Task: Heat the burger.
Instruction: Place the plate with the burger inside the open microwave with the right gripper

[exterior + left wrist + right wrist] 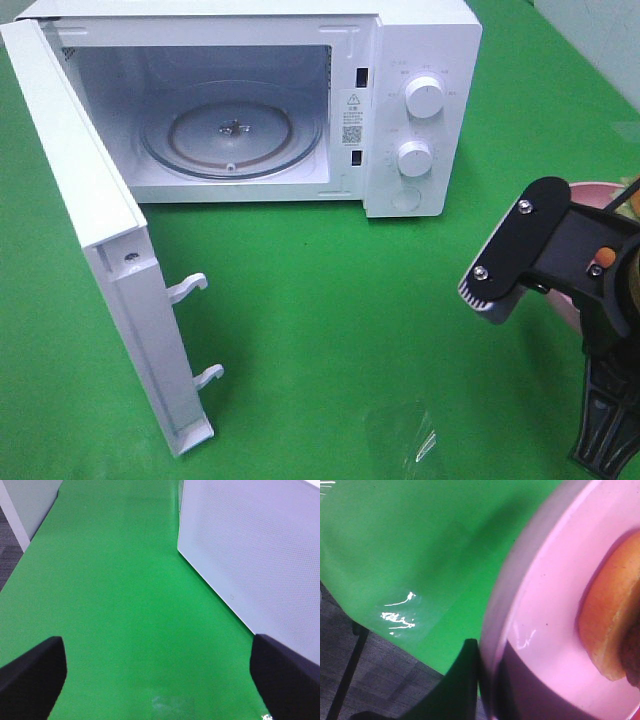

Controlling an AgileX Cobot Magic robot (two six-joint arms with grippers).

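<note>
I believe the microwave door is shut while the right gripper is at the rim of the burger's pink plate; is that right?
Not quite: the exterior high view shows the microwave door open. The right gripper is at the rim of the pink plate holding the burger.

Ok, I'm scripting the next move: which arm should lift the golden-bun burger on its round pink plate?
Right. The right gripper sits at the round pink plate's rim, beside the golden-brown burger. The left gripper hangs open over the green mat by the white microwave door.
</note>
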